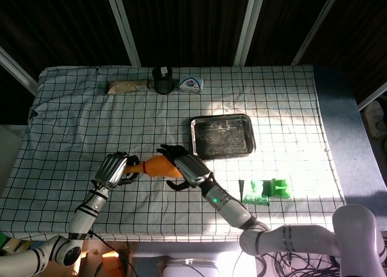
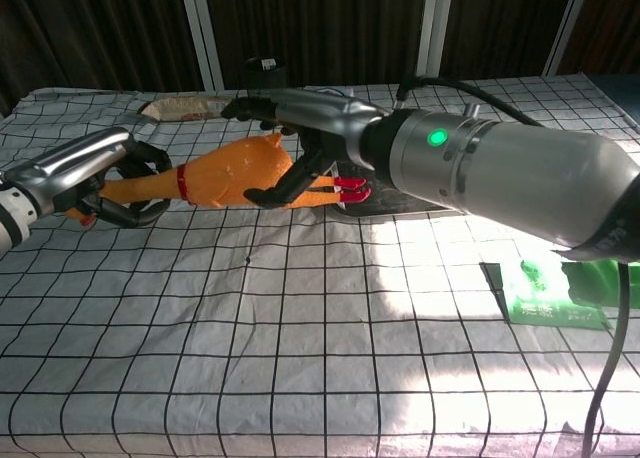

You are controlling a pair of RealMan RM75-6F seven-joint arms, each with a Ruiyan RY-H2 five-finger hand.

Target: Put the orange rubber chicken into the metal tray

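The orange rubber chicken [image 1: 156,166] [image 2: 225,175] hangs level above the checked cloth, left of the metal tray [image 1: 221,136]. My left hand [image 1: 113,167] [image 2: 85,173] grips its neck and head end. My right hand [image 1: 184,166] [image 2: 310,128] arches over the chicken's rear, with its fingers spread above the body and the thumb below, and I see no firm hold. The red feet [image 2: 350,186] stick out under the right forearm. In the chest view the right arm hides most of the tray.
At the far edge stand a black mesh cup [image 1: 162,80] [image 2: 265,73], a tan packet [image 1: 127,86] and a white packet [image 1: 190,83]. Green items [image 1: 266,189] [image 2: 560,293] lie near the front right.
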